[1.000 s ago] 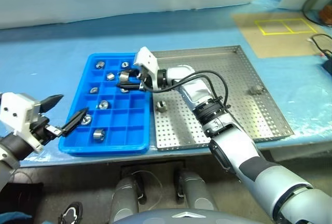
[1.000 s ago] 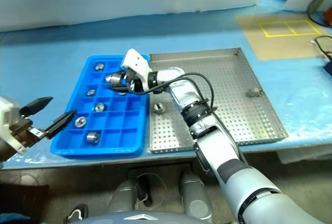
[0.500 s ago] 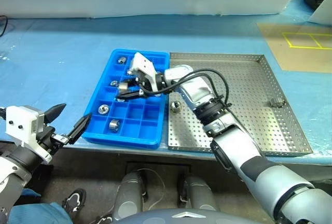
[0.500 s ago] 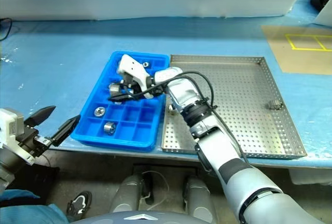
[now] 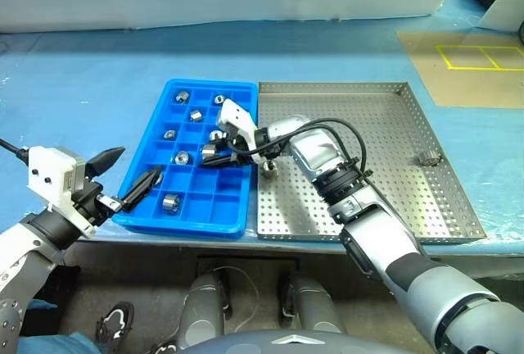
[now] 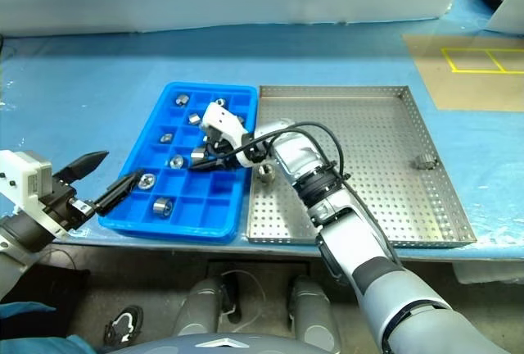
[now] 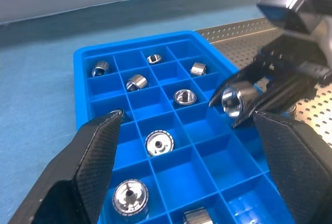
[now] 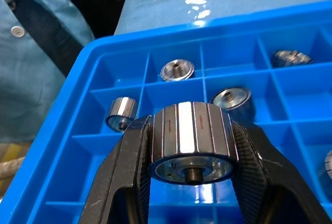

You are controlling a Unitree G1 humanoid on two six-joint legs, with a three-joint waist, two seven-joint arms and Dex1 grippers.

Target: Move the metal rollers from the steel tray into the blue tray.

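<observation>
Steel, bright and faceted, sits between the two black fingers of the right gripper [image 8: 193, 154]: one of the metal rollers [image 8: 192, 142], a short ridged cylinder with a hole through its middle, held by its curved sides above the middle compartments of the blue tray [image 5: 160, 118]. It looks dense for its size, fully rigid and polished, so I judge it likely to slip if pinched loosely; the side grip across the ridges seems the sound place to hold it, and it should take a short drop into a cell without harm. Other rollers [image 7: 158, 142] already lie singly in cells of the blue tray, mostly toward its far and left parts, while several near cells are vacant. The steel tray [image 5: 409, 206] lies just to the right of the blue one, their edges touching or nearly so; one roller [image 5: 269, 167] rests on its perforated floor close to the shared edge, and another small metal piece [image 5: 426, 156] sits near its right rim. The left gripper [image 5: 128, 175] hovers off the near left corner of the blue tray with its fingers spread wide and nothing between them. Thin red marks run along the held roller's ridges, but no writing, label or brand can be read anywhere.
</observation>
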